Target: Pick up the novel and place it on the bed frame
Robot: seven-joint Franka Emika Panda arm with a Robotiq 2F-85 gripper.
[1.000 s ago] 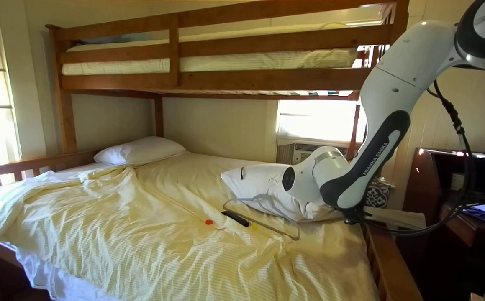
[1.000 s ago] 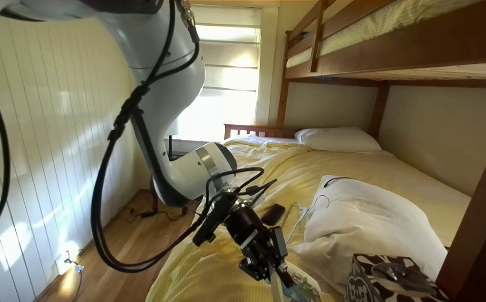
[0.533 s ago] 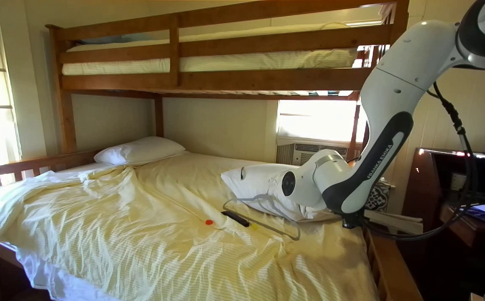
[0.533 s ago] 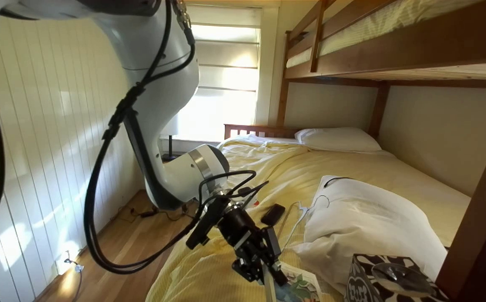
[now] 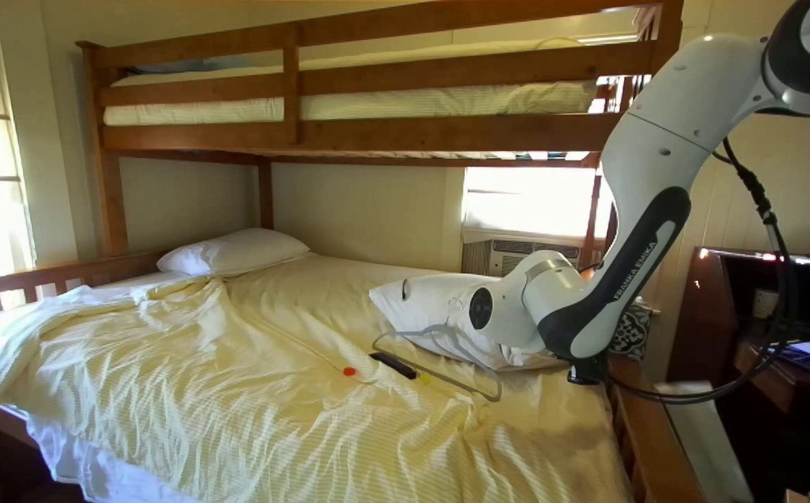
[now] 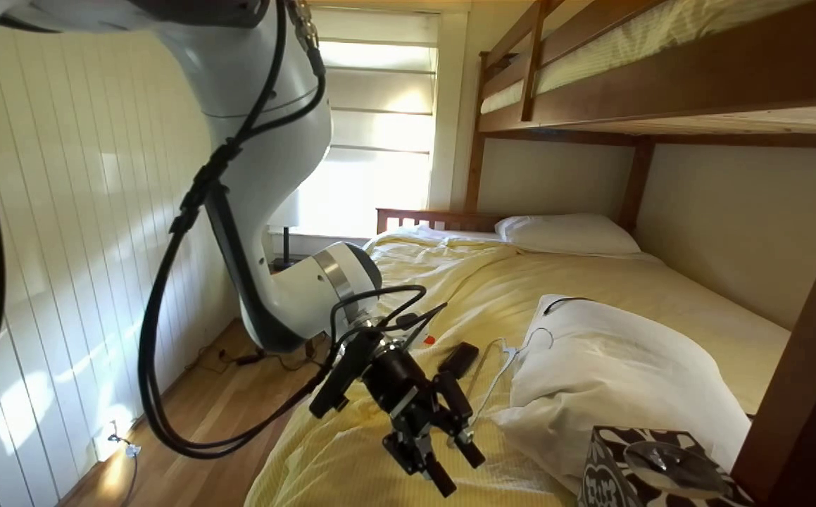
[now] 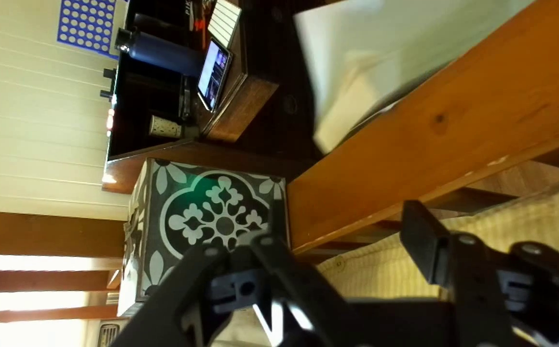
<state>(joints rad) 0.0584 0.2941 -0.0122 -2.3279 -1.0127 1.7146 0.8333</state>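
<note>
viewing the gripper (image 6: 460,470), i confirm jaws apart, nothing between. the novel (image 7: 400,53) shows blurred beyond the bed frame (image 7: 441,140), upper right of the wrist view. i expect it light, bendable, slick; clamp the spine squarely.

Blurred novel (image 7: 400,50), cut off by wrist view's top edge, bed frame (image 7: 433,140) cropped

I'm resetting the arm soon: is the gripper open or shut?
The gripper is open: in an exterior view its fingers stand apart, yellow bedding showing between them.
</note>
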